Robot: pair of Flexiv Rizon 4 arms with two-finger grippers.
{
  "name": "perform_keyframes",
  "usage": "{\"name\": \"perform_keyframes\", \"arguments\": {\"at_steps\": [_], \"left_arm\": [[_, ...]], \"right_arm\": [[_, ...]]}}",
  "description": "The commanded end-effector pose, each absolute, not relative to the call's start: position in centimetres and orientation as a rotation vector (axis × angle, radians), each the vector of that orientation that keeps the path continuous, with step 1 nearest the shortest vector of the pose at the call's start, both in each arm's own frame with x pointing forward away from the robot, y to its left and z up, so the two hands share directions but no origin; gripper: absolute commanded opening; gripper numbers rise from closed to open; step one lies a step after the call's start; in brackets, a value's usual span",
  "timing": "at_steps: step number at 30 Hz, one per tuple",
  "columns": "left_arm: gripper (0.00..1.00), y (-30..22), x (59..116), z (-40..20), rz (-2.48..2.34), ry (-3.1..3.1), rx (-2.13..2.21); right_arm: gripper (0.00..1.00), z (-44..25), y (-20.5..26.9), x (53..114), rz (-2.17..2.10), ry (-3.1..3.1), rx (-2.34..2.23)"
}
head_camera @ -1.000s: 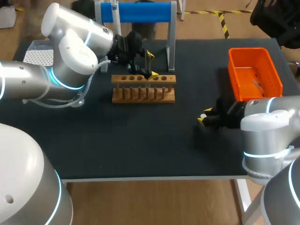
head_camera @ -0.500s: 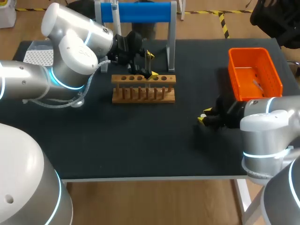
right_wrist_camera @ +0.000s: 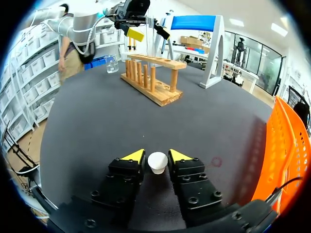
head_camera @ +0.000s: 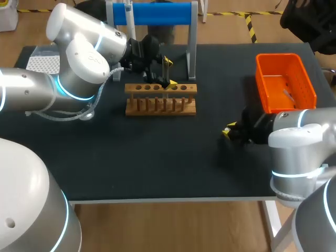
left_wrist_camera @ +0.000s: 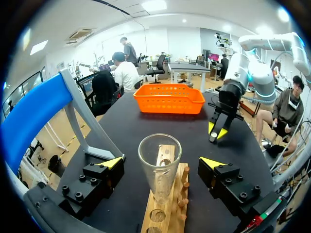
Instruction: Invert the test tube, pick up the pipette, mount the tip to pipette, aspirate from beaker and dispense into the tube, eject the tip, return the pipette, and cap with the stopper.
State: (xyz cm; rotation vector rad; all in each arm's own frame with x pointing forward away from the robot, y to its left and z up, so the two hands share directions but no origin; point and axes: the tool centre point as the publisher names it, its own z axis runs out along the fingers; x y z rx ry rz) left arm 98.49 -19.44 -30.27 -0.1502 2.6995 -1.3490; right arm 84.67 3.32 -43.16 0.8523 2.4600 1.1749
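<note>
Your left tool [left_wrist_camera: 162,162] hangs over the wooden rack [left_wrist_camera: 167,208] with its two yellow-tipped fingers [left_wrist_camera: 112,162] spread wide. The one glass test tube [left_wrist_camera: 160,184] stands upright between them, mouth up, and neither finger touches it. Its lower end meets the rack, but you cannot tell how far it is seated.

In the head view this tool [head_camera: 169,72] sits at upper centre, right above the single rack [head_camera: 160,98] with its row of pegs. The one blue-barred stand [head_camera: 152,13] is just behind it.

Your right tool [right_wrist_camera: 156,156] is closing on the one white stopper [right_wrist_camera: 157,162], a finger on each side but not yet gripping it. In the head view it [head_camera: 228,132] is at right of centre, low over the dark table [head_camera: 157,152], well apart from the rack.

One orange basket [head_camera: 285,81] lies beside the right arm at upper right. One clear beaker [right_wrist_camera: 111,63] stands beyond the rack's far end. The table between your two tools is open.
</note>
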Motion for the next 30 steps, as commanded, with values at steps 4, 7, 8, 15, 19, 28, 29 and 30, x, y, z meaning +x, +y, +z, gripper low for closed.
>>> {"name": "perform_keyframes", "arguments": {"at_steps": [4,7,8,15,19,28,29,30], "left_arm": [[1.0,-19.4,98.6,-30.3,-1.351,2.7,-0.147],[1.0,-19.4,98.6,-30.3,-1.351,2.7,-0.147],[1.0,-19.4,98.6,-30.3,-1.351,2.7,-0.147],[1.0,-19.4,98.6,-30.3,-1.351,2.7,-0.147],[1.0,-19.4,98.6,-30.3,-1.351,2.7,-0.147],[1.0,-19.4,98.6,-30.3,-1.351,2.7,-0.147],[1.0,-19.4,98.6,-30.3,-1.351,2.7,-0.147],[1.0,-19.4,98.6,-30.3,-1.351,2.7,-0.147]], "right_arm": [[0.0,-43.3,3.4,84.7,1.169,2.464,0.852],[0.0,-43.3,3.4,84.7,1.17,2.465,0.852],[0.0,-43.2,3.4,84.7,1.171,2.464,0.851],[0.0,-42.5,3.6,84.7,1.18,2.465,0.843],[0.0,-41.9,3.7,84.8,1.192,2.464,0.83],[0.0,-40.3,4.5,85.6,1.204,2.524,0.746],[0.0,-40.0,4.5,85.8,1.206,2.526,0.741],[0.0,-39.7,4.6,86.0,1.206,2.532,0.729]]}}
